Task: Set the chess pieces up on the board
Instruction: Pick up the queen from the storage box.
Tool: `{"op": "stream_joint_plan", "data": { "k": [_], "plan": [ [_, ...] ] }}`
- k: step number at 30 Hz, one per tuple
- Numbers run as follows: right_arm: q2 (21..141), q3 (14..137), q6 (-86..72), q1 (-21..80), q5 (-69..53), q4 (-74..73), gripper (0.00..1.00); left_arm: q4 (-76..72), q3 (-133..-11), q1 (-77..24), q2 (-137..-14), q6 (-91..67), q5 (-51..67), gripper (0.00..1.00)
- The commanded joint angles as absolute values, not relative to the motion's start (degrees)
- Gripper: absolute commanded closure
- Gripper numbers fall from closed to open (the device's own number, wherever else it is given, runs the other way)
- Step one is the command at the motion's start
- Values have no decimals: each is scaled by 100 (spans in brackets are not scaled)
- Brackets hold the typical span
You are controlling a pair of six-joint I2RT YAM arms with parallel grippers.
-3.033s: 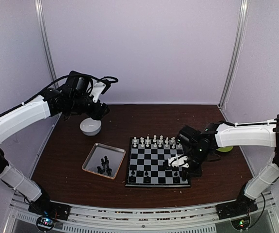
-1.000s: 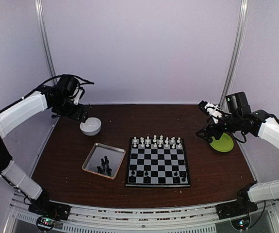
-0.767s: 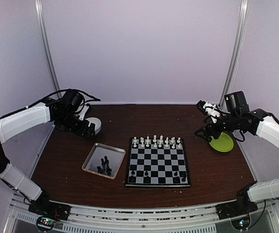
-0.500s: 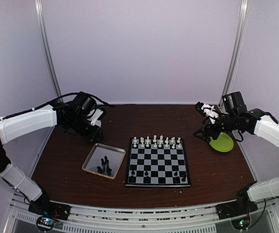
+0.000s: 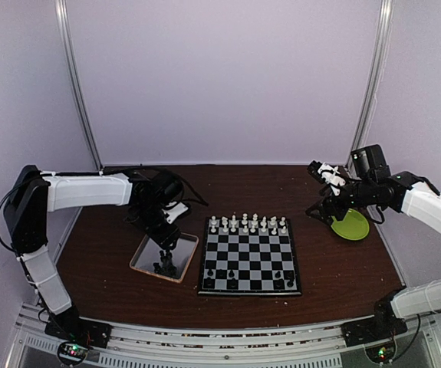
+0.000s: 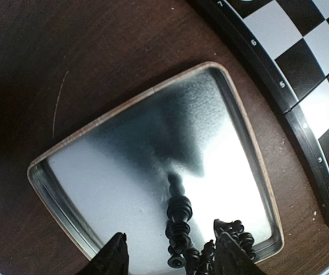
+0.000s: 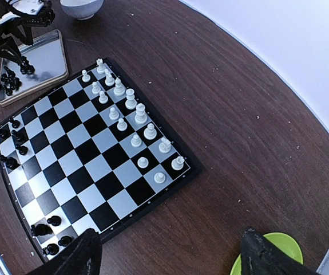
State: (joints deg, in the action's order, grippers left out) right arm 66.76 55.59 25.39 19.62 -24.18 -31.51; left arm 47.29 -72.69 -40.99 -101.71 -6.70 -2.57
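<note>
The board lies mid-table, with white chess pieces along its far rows and a few black ones on its near row. More black pieces lie heaped in the silver tray left of the board. My left gripper hangs low over that heap, open, its fingers on either side of the pieces and holding none. My right gripper is open and empty, raised over bare table off the board's far right corner.
A green plate sits at the right by my right gripper. A white bowl stands behind the tray. The left arm reaches across the back left of the table.
The left arm swung from the bowl at the back left down over the tray, jaws narrower. The right arm left the board's near right corner earlier and now barely moves.
</note>
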Motion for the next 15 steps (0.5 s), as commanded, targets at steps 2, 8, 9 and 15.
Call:
{"op": "stream_joint_plan", "data": {
  "k": [2, 8, 9, 15],
  "plan": [
    [6677, 5570, 2593, 1987, -2433, -3068, 17, 4887, -7470, -4088, -10318, -587, -205, 51],
    [6680, 5571, 2602, 1986, -2443, -3082, 17, 4896, -7443, -4087, -10461, -556, -19, 60],
    [6680, 5572, 2602, 1986, -2443, -3077, 17, 4896, -7452, -4087, -10478, -557, -25, 61],
    [6662, 5551, 2610, 1989, -2430, -3068, 17, 4946, -7537, -4087, -10591, -554, -12, 74]
  ]
}}
